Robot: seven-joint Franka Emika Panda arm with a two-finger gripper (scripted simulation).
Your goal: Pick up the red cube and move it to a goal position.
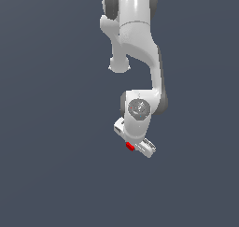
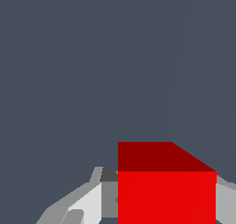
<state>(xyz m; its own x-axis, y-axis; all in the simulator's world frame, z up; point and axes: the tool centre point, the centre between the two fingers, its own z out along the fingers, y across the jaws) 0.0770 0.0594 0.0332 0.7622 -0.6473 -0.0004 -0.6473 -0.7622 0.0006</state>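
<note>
The red cube (image 1: 130,146) is a tiny bright red block at the lower end of the white arm, on the exterior view's left side of the gripper (image 1: 135,148). In the wrist view the red cube (image 2: 167,191) fills the space between the two grey-white fingers (image 2: 87,202), which press on both its sides. The gripper is shut on the cube. The white hand hides the fingertips in the exterior view.
The white Panda arm (image 1: 135,30) reaches down from the top of the exterior view over a plain dark grey-blue ground (image 1: 46,128). No other object shows in either view.
</note>
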